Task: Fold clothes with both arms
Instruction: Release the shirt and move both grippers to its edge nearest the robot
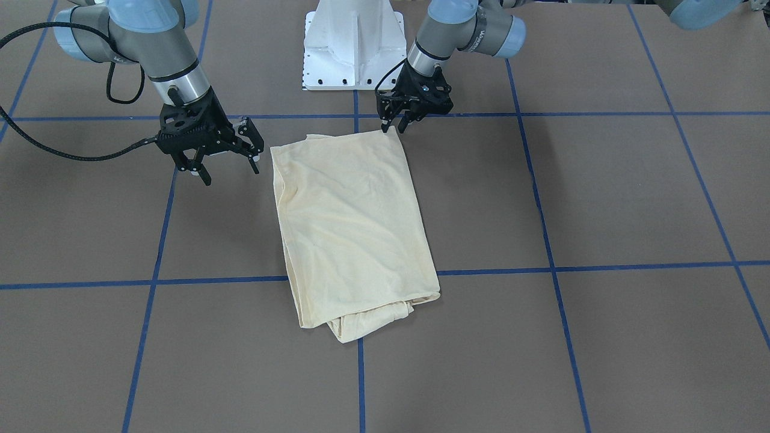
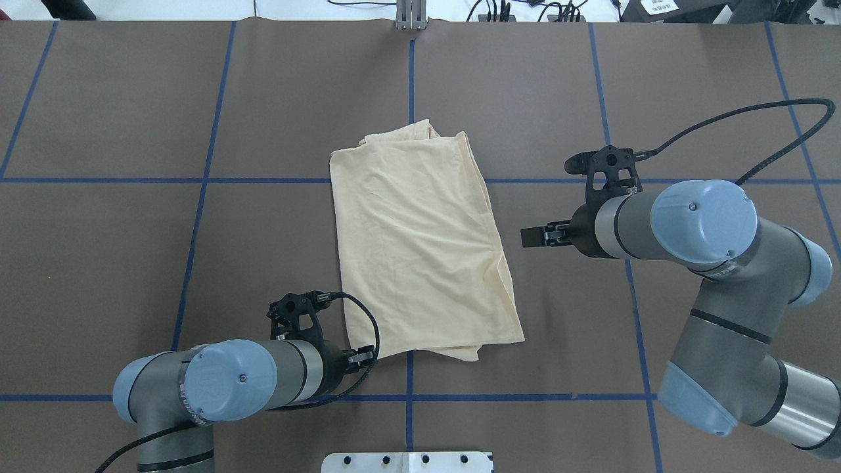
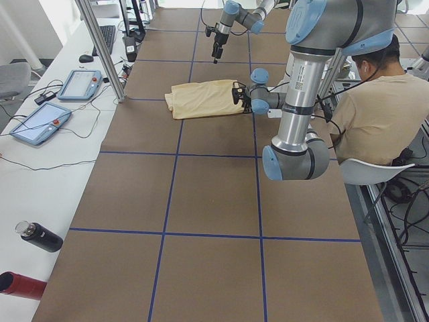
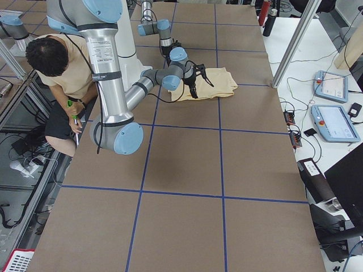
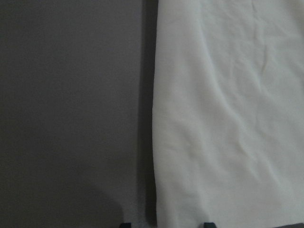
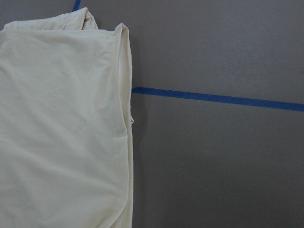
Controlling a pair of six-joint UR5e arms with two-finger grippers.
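The pale cream-yellow shirt [image 1: 355, 228] lies folded into a long rectangle at the table's middle [image 2: 420, 249], print hidden. My left gripper [image 1: 393, 128] is open and low at the shirt's near corner on my left side [image 2: 365, 358]. The left wrist view shows its two tips apart, straddling the shirt's edge [image 5: 228, 118]. My right gripper [image 1: 231, 173] is wide open and empty, raised beside the shirt's other long edge [image 2: 529, 236], apart from it. The right wrist view shows the shirt's layered hem [image 6: 61, 133] and no fingers.
The white pedestal base [image 1: 352, 42] stands at my edge of the brown table, which is marked with blue tape lines [image 1: 361, 385]. A seated person [image 3: 375, 114] is behind the robot. Control tablets [image 3: 80, 84] and bottles [image 3: 37, 236] lie on a side bench.
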